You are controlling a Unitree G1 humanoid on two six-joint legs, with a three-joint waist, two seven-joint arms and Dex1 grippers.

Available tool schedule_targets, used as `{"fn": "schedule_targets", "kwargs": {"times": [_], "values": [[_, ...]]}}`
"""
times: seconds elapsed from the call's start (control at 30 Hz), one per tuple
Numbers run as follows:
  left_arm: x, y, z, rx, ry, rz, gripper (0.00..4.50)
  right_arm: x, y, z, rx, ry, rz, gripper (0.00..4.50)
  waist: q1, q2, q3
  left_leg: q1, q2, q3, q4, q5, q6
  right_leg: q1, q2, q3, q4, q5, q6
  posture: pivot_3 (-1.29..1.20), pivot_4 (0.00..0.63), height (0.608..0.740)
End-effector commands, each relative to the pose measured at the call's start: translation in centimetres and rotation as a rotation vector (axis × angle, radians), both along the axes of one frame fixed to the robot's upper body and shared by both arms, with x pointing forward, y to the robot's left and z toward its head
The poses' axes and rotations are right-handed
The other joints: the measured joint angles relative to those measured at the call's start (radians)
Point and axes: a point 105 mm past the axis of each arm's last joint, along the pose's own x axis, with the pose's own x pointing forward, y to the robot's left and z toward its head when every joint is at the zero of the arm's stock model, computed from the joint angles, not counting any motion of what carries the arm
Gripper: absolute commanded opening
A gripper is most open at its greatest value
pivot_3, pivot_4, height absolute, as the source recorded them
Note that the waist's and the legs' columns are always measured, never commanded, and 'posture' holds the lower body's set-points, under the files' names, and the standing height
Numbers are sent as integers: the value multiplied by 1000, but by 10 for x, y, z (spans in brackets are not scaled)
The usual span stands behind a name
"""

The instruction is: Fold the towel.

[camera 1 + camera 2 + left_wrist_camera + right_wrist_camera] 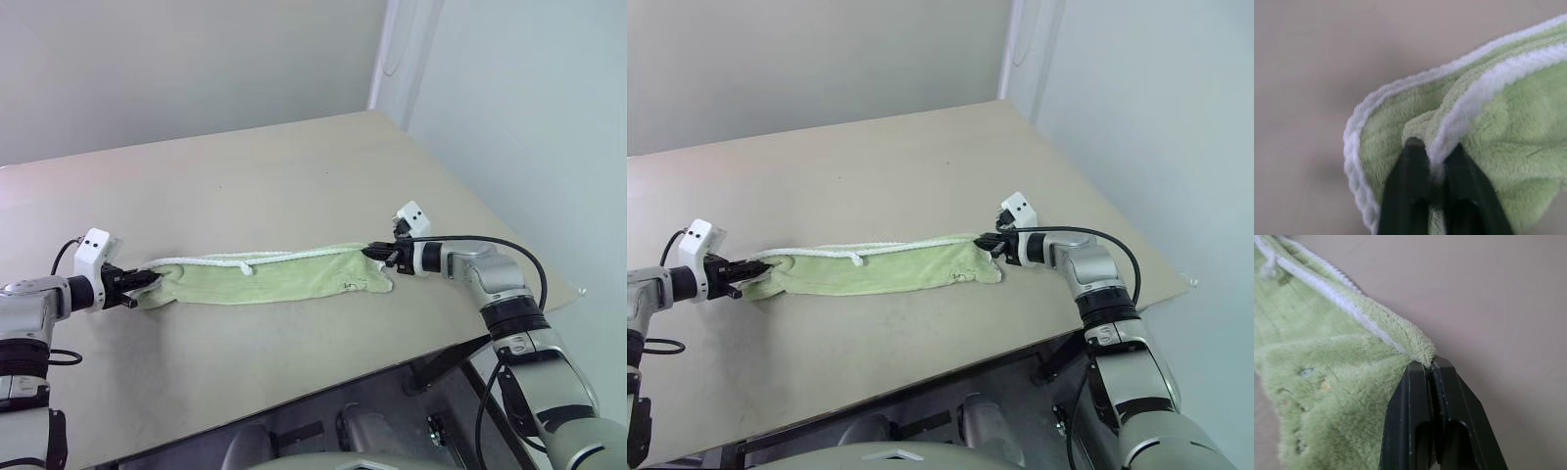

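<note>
Stretched lengthwise, the towel (pixel 265 277) lies on the bench (pixel 294 176) as a long narrow band, doubled over so that its white stitched edging runs along the far side. It sits on the near half of the bench, well apart from the far edge and the wall behind. A small white loop tag (pixel 245 267) hangs from the edging about midway along the towel, and a tiny dark mark (pixel 349 285) shows on the green pile near the towel's right end.

At the towel's left end, the left gripper (pixel 1434 164) has its two black fingers (pixel 1409 188) standing a little apart with a white-edged fold of cloth between them; in the left wrist view the edging passes straight down the gap, so this corner is pinched rather than let go. At the towel's right end, the right gripper (pixel 1431 369) has its fingers (pixel 1410 406) pressed tightly together, clenched on the rounded green corner where the edging ends. Both arms reach in low over the bench from either side, each gripper pointing inward along the towel toward the other, and the cloth between them is drawn nearly straight, its middle resting on the bench.
</note>
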Motion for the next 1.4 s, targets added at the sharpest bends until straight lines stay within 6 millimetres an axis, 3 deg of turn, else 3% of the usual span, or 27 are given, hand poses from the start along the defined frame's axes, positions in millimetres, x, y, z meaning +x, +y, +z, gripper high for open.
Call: {"fn": "schedule_targets", "kwargs": {"times": [0.03,0.1,0.27,0.37,0.47,0.53,0.63,0.7,0.83,1.0,1.27,1.4], "values": [[9,2,12,7,-51,7,1761,13,5,17,24,-68,-21,482,-2,0,0,0,0,0,0,0,0,0,0,0,0,0,0,0,0,740],[14,4,14,-4,-73,36,2465,17,7,19,38,-71,-36,1014,-1,0,0,0,0,0,0,0,0,0,0,0,0,0,0,0,0,740],[15,3,15,13,-75,27,4356,20,11,28,72,-93,-40,2903,-2,0,0,0,0,0,0,0,0,0,0,0,1,0,0,0,0,740],[20,13,30,12,-160,95,4500,30,-2,54,160,-127,-136,3955,-1,0,0,0,0,0,0,0,0,0,0,0,1,0,0,0,0,740],[22,10,48,8,-255,81,4500,28,-15,82,316,-90,-201,3955,1,0,0,0,0,-1,0,0,0,0,0,0,1,0,0,0,0,740],[19,-11,67,-15,-349,-13,4500,16,-22,94,422,-12,-209,3955,2,0,0,-1,0,-1,0,0,0,-1,-1,0,1,0,0,0,0,740],[12,-41,84,-20,-434,-131,4500,-4,-33,98,492,49,-230,3955,8,-1,-2,-2,0,-1,0,0,0,-1,-1,0,1,0,0,0,0,740],[4,-64,89,-44,-450,-227,4500,-21,-40,89,530,139,-265,3955,11,-1,-2,-2,0,-2,0,0,0,-1,-1,0,1,0,0,0,0,740],[-5,-96,74,-25,-414,-384,4500,-60,-31,72,688,413,-222,3955,18,3,-3,0,0,0,0,0,0,0,0,1,0,0,0,0,0,740],[-5,-116,56,-45,-371,-444,4500,-82,-19,46,798,557,-223,3955,3,5,-4,1,0,2,0,1,1,4,2,4,1,-2,-1,0,0,740],[0,-125,39,-30,-343,-479,4500,-99,-6,12,852,714,-368,3955,-9,6,-4,0,0,2,0,1,2,5,2,5,0,-2,-1,0,0,740],[3,-127,38,-24,-345,-488,4500,-100,-3,14,898,763,-437,3955,-10,6,-4,-1,0,2,0,1,2,4,2,5,-1,-2,-1,0,0,740]]}}
